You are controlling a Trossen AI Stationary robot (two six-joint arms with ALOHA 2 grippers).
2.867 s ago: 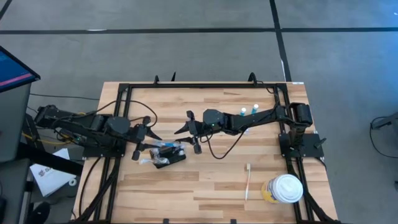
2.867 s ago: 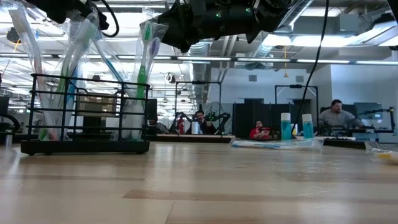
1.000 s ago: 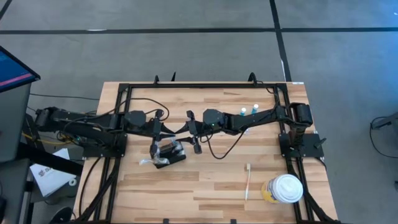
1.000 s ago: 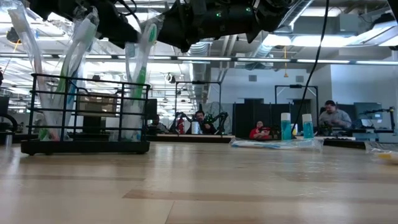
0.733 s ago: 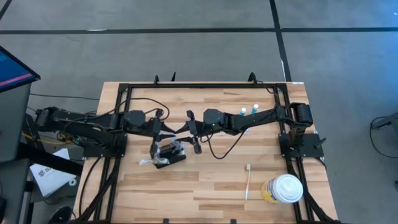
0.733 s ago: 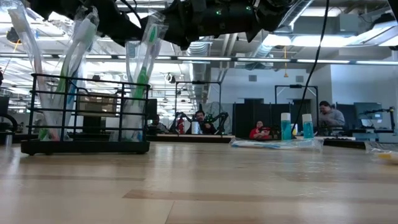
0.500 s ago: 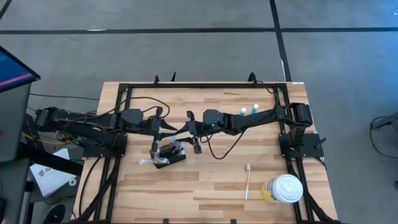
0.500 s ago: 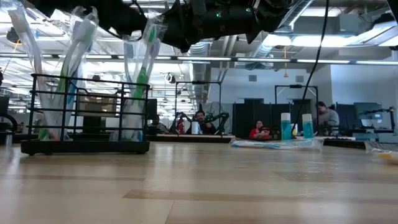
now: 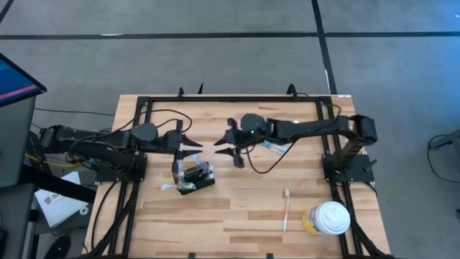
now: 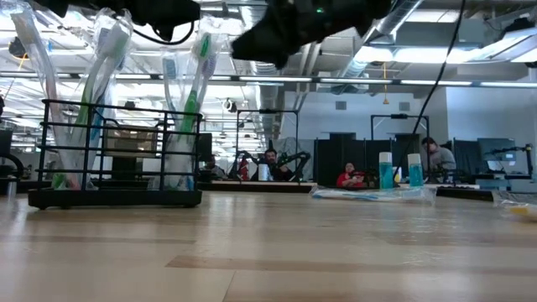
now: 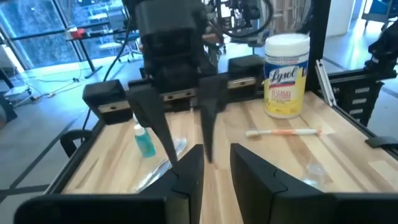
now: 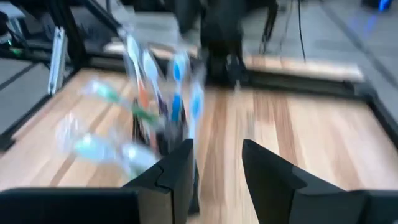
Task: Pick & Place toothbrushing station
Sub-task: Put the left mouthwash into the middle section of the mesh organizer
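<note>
Both arms are hovering mid-counter with nothing in either set of fingers. Left gripper [image 9: 192,146] is sitting just behind the toothbrushing station [image 9: 194,177], fingers spread, clear of it. Right gripper [image 9: 227,144] is hanging near it on the other side, facing the left one, fingers spread too; its wrist view is showing only air between them.

Station is standing upright on the counter [image 9: 251,208], left of centre, wire frame flat on the wood in the low view. It's holding several wrapped toothbrushes [image 10: 191,92] sticking up well above the rim. One loose toothbrush [image 9: 286,208] is lying well apart near the wipes canister [image 9: 329,218], and two small white-capped blue bottles [image 10: 398,170] are standing at the far side.

Risks as I'm reading it:
- Brushes are standing tall and leaning, so a low pass by either arm is likely knocking them, or tipping the light wire frame.
- Crinkly wrap is spilling out beside the station; fingers closing there could be pinching plastic instead of frame and dragging the lot.
- Grippers are pointing at each other with little room between, so both reaching at once is risking a clash.
</note>
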